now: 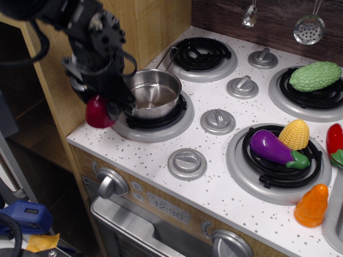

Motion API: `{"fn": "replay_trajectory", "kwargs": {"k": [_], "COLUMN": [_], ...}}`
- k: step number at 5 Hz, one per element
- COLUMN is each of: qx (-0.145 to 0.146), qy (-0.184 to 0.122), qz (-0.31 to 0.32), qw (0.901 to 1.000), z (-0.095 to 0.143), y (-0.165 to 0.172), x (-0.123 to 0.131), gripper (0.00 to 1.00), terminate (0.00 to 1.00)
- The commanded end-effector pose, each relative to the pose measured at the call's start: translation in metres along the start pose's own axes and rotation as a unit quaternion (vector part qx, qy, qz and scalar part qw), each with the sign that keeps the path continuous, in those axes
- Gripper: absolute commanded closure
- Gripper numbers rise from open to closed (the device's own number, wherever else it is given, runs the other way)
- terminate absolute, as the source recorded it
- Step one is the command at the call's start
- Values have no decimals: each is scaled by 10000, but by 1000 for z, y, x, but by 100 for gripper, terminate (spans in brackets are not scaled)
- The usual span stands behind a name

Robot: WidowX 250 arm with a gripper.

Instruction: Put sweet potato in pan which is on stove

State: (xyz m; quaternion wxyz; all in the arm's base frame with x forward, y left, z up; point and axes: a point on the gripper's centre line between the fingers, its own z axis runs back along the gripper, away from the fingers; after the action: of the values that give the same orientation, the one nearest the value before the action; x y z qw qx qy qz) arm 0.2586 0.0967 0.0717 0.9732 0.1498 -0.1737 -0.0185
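Observation:
The sweet potato (pixel 96 113), glossy dark red, hangs just above the front left corner of the stove (pixel 155 160). My black gripper (pixel 106 108) is shut on it, its fingers covering the potato's right side. The steel pan (pixel 153 92) stands empty on the front left burner, right beside the gripper, its thin handle pointing to the back. The potato is left of the pan's rim and a little below it.
A purple eggplant (pixel 272 148) and a yellow corn (pixel 295 134) lie on the front right burner. An orange cone toy (pixel 312 205) stands at the front right. A green bumpy vegetable (pixel 315 76) lies on the back right burner. Wooden wall (pixel 144 27) at left; utensils hang at the back.

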Motion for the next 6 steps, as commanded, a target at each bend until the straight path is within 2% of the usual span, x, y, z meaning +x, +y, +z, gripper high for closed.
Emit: {"fn": "replay_trajectory", "kwargs": {"k": [1,3,4,5,6], "qx": [256,249,215,169,-35], "qy": [-540,-1155,-1355,-1410,-1327], "qz": [-160,-253,-323,-291,-130], "qw": [9981,9927,9900,9894,9911], "z": [16,-5,-15,-13,-10], "y": [14,10,-1,-9,-17], "x": [35,63,70,80,84], "gripper": [100,100,100,100,100], "terminate": [0,0,0,0,0]}}
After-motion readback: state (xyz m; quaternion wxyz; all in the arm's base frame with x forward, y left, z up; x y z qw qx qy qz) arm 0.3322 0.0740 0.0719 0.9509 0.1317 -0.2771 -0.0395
